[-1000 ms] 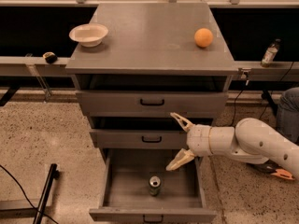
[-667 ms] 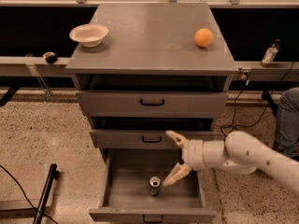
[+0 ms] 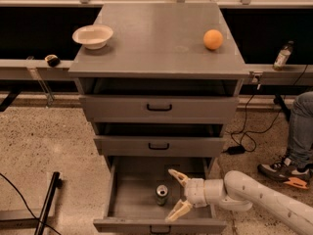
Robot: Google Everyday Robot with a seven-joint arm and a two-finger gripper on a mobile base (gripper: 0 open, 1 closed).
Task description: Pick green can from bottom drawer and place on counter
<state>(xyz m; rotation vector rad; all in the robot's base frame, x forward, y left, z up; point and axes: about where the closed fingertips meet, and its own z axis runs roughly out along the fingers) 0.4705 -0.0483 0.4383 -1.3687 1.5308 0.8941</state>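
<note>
end effector point(image 3: 170, 196) lowered into bottom drawer point(image 3: 156, 225) | fingers apart beside green can point(image 3: 162, 195) | counter point(image 3: 156, 58): bowl point(image 3: 93, 35), orange point(image 3: 213, 39)

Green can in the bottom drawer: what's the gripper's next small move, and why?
Probably ease the gripper toward the green can until it sits between the jaws. The can stands upright in the open bottom drawer; the jaws are spread wide, tips just beside it, not yet around it.
</note>
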